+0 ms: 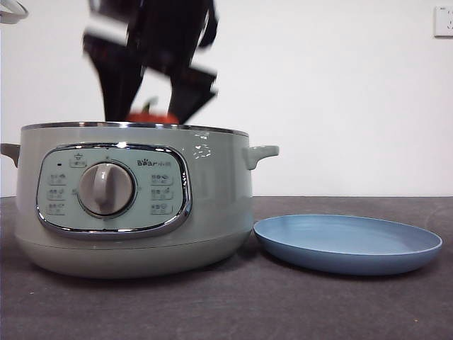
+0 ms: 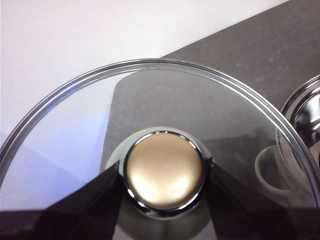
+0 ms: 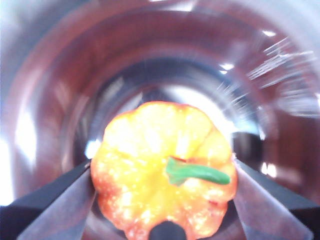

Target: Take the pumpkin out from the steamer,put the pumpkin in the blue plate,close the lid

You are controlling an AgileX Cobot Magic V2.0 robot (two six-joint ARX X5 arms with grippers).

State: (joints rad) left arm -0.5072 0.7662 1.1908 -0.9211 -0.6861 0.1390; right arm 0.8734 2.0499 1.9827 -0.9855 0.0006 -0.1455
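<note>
Your right claw [image 3: 162, 200] is clamped on the pumpkin [image 3: 162, 170]: one jaw on each flank, stem up toward the wrist cam. In the front view that claw [image 1: 152, 113] comes down from above into the steamer [image 1: 212, 205], and only the top of the pumpkin [image 1: 152, 117] shows above the rim. So it's gripped, but whether it's off the pot floor I can't tell; the right wrist view is blurred, w/ the steel wall all around the pumpkin.

What the next move turns on: the blue plate [image 1: 396, 258] sits on the surface [image 1: 226, 312] just beside the steamer, on the pic's right in the front view, its near rim close to the pot wall, apart or touching I can't say. The pumpkin is over the pot's middle in that view, so the plate lies sideways across the rim. I'd judge you need up first, until the pumpkin's underside clears the rim, then across and down. Go sideways too early and the pumpkin hits the wall.

Left claw [image 2: 162, 172] is gripping the knob of the lid [image 2: 165, 90], jaws on both sides of it, lid held off to the side of the pot; its rim [image 1: 10, 10] peeks in at the front view's top corner. It waits; closing comes last.
</note>
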